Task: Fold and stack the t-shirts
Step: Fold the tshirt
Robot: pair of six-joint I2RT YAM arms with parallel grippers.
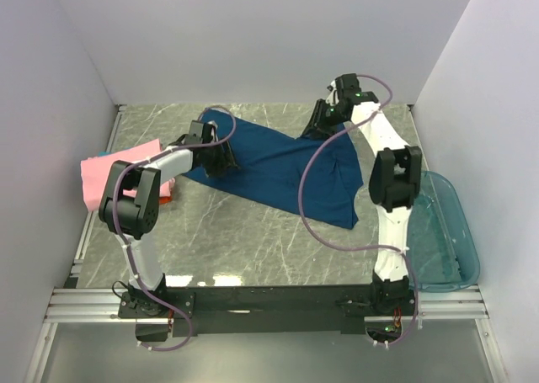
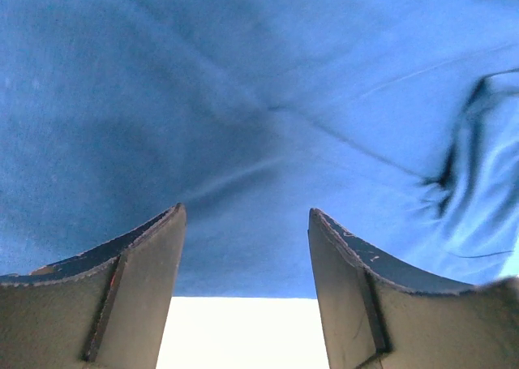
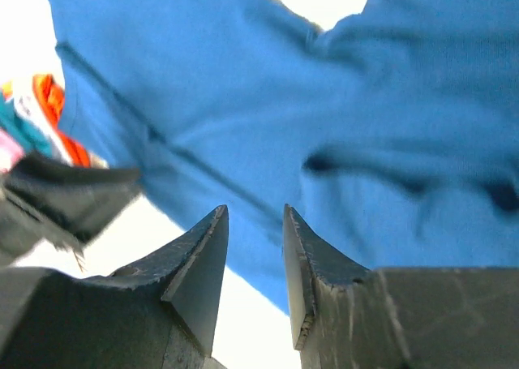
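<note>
Top view: left arm hides the navy t-shirt's (image 1: 278, 168) left edge and most of the pile by the left wall; only the pink t-shirt (image 1: 105, 177) and an orange sliver (image 1: 166, 195) show; navy one lies spread and creased mid-table, toward the back. Left gripper (image 2: 247, 211): jaws wide apart, empty, over the cloth; right gripper (image 3: 255, 211): jaws narrowly parted, nothing between them, at the shirt's far right corner. Bare table (image 1: 253, 240) in front; tub (image 1: 455, 231) at the right edge.

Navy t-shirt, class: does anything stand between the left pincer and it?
Nothing visible does. In the left wrist view the left pincer stands open close over the navy t-shirt. Only blue cloth lies ahead of its fingertips, and the gap between them is empty.
</note>
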